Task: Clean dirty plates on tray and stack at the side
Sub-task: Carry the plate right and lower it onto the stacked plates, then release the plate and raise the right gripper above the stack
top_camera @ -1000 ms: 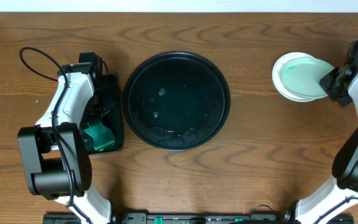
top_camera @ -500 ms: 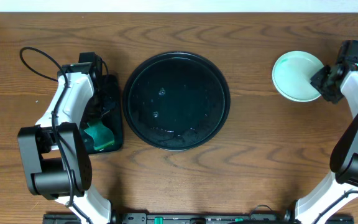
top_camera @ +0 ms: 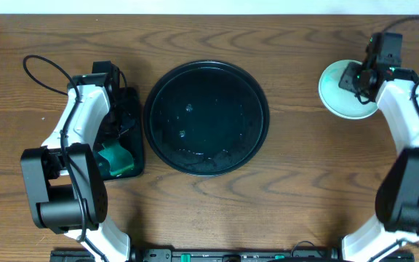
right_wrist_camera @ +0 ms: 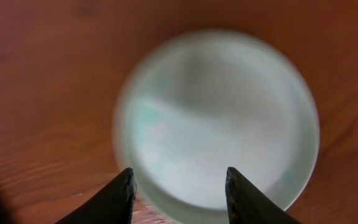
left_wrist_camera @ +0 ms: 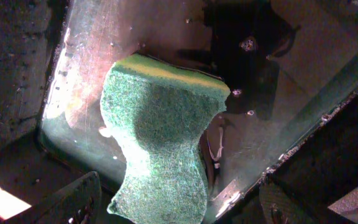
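The right fingers stand moderately apart with nothing between them, hanging just above the plates. In the right wrist view the top plate shows blurred and pale below the tips, apart from them. The plates sit as one pile on the worktop, well to the right of the tray; how many are in the pile I cannot tell. No plate lies on the tray, so the stacking looks done or close to it.

The left fingers are spread wide and hold nothing. They hover over the sponge, which lies in the small tray left of the big one.

The plates look stiff, light and glazed, probably brittle if knocked, and slick if any wet remains on them. A pinch across the raised rim, one finger over the lip and one under, seems the surest hold; the shallow middle offers nothing to grip.
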`<state>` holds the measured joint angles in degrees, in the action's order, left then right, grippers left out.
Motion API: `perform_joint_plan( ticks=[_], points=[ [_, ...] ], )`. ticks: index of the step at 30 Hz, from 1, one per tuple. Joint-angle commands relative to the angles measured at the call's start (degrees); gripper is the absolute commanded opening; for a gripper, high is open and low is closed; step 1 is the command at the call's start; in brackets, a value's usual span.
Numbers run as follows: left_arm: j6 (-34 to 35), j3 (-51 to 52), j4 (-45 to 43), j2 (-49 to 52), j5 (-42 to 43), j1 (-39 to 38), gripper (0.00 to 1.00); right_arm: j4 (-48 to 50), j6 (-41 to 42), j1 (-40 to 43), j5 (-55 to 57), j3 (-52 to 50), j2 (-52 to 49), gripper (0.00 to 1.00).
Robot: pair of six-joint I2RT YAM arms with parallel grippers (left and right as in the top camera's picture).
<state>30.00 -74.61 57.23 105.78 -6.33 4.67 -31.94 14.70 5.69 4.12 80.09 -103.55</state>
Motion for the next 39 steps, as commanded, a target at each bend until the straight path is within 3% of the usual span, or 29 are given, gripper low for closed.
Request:
perform_joint_plan(
  ticks=[1, 14, 20, 21, 33, 39],
  points=[
    [0.3, -0.6, 0.3, 0.5, -0.3, -0.1, 0.82, 0.7, -10.7, -4.5, 3.5, 0.3, 10.1, 0.47],
    [0.3, -0.6, 0.3, 0.5, -0.3, -0.1, 0.82, 0.4, -20.2, -14.4, 2.9, 0.3, 33.3, 0.57],
    [0.3, -0.6, 0.3, 0.5, -0.3, -0.1, 0.82, -1.8, -20.1, -15.5, 2.9, 0.3, 40.4, 0.79],
    [0.3, -0.6, 0.3, 0.5, -0.3, -0.1, 0.82, -2.2, -20.1, -15.5, 2.9, 0.3, 41.0, 0.99],
    [0.3, -0.6, 0.3, 0.5, -0.3, -0.1, 0.82, -9.6, -20.1, -15.5, 3.1, 0.3, 42.0, 0.99],
    [0.3, -0.6, -5.8, 0.5, -0.3, -0.1, 0.82, -12.8, -20.1, -15.5, 2.9, 0.3, 41.6, 0.99]
  ],
)
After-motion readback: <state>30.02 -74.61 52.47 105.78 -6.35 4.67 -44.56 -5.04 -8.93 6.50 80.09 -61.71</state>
